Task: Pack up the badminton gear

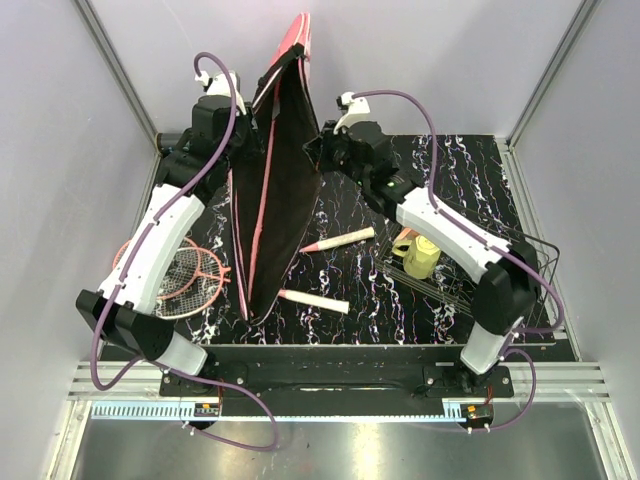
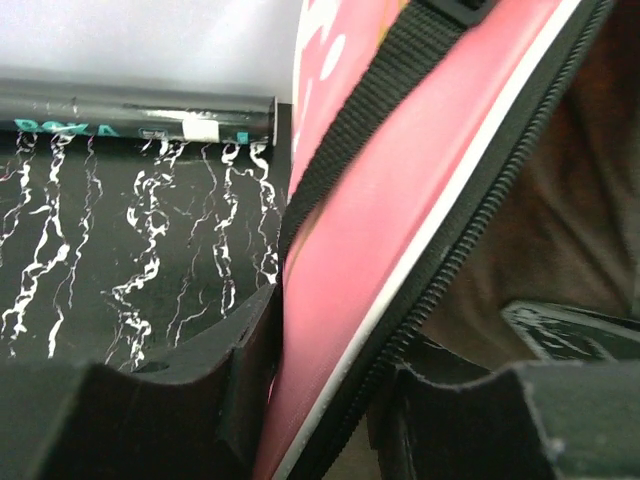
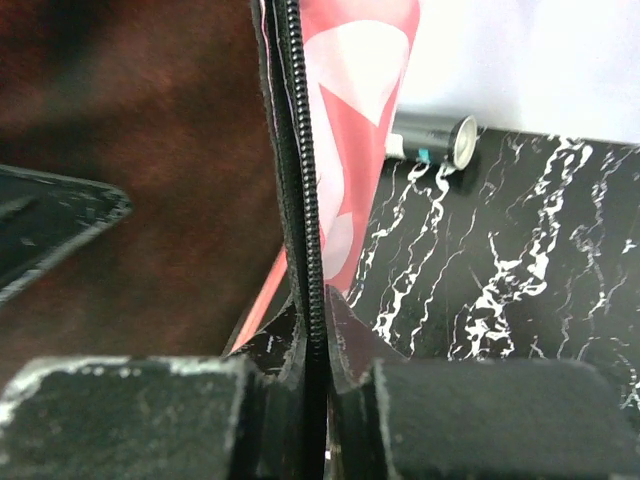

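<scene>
Pink racquet cover gaping, dark-lined — left gripper, right gripper each pinching edge.

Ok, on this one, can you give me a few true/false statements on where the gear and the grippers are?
1. The left gripper and the right gripper each pinch an edge of the racquet cover. True.
2. The cover lies flat and zipped shut. False: it is held upright with its mouth spread open and the dark lining showing.
3. The racquets are packed inside the cover. False: their heads lie on the table to its left, with the white handles showing to its right.
4. The yellow-green cup sits in the wire basket. True.
5. The black tube lies by the arm bases. False: it lies along the table's far edge.
</scene>
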Controlling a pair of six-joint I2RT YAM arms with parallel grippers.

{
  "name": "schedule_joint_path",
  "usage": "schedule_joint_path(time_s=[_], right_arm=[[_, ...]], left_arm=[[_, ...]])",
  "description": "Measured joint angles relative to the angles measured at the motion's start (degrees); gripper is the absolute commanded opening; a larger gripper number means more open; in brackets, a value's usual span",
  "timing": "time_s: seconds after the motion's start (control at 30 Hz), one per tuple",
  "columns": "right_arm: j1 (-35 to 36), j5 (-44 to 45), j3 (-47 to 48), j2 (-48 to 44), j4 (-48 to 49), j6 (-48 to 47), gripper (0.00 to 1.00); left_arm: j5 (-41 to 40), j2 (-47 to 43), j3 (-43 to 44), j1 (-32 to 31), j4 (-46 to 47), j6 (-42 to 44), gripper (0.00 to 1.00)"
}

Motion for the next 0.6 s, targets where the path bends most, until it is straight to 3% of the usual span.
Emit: schedule_joint_path(time_s=[0.33,0.6], right_arm=[[-0.02,-7.52,5.44,9.51,-5.35,2.64,0.45],[-0.04,-12.37,10.75,10.1,-12.2,0.46,0.84]], left_arm=[[-3.34,0.24,-4.72,1.62,-6.14,-2.93,0.0],[-7.08,2.95,-4.72,5.18,-10.69,-6.16,0.0]])
